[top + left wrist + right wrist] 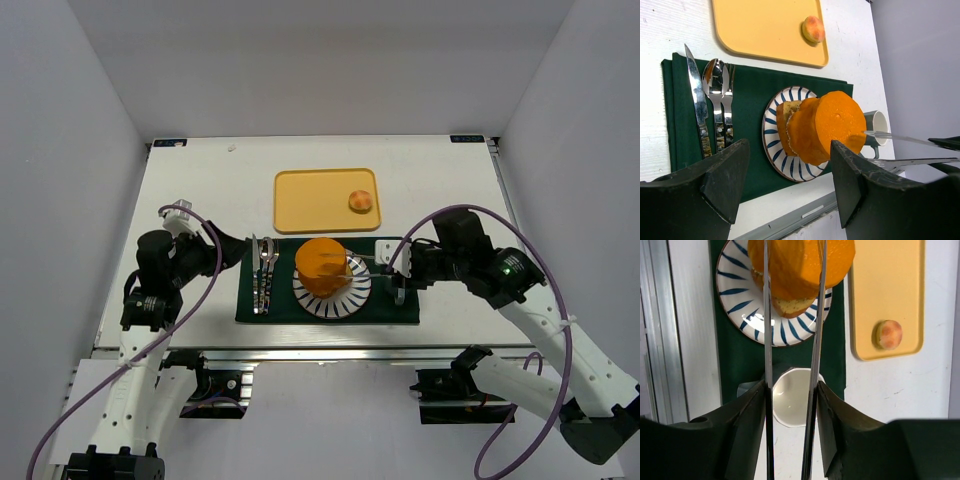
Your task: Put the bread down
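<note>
White table (200,200): your right gripper (790,390) is clasping thin metal tongs (768,340), left gripper (787,170) gaping empty; the speckled tan bread slice (790,306) is looking soft, so pinch its crust edges.

Yellow tray (765,25), green mat (755,90), cutlery (715,105), grey mug (792,397)

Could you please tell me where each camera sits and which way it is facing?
Top external: above and behind, looking down on the table; left arm and right arm show.
Left wrist: on the left arm, looking over cutlery and striped plate; open left gripper frames it.
Right wrist: looks leftward along tongs, held in the right gripper, to the plate.
All three share the plate and yellow tray.
</note>
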You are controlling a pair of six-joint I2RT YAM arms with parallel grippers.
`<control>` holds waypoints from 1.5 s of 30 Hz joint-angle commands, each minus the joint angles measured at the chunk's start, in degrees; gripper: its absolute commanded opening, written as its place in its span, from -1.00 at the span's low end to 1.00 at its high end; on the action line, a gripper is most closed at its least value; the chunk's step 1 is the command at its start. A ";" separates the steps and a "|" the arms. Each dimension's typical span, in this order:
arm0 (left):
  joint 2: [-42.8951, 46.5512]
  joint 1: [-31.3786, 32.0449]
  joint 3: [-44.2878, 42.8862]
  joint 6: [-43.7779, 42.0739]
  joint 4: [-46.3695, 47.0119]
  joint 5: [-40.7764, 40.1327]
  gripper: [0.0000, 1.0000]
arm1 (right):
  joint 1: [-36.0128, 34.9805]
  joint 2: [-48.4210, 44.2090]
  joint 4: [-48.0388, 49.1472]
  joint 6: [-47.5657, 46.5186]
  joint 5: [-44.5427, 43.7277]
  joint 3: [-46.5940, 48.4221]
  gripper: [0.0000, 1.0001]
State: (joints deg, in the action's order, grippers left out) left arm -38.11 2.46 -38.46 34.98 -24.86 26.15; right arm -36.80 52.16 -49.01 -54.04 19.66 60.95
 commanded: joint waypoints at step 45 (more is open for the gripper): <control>-2.41 0.09 1.81 0.09 4.47 2.77 0.50 | 44.44 35.72 43.83 42.28 -15.26 -13.66 0.08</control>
State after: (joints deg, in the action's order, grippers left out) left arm -41.06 2.48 -36.69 35.00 -21.78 28.36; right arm 7.40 87.72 -11.68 -11.75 6.02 48.07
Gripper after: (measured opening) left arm 0.747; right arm 0.526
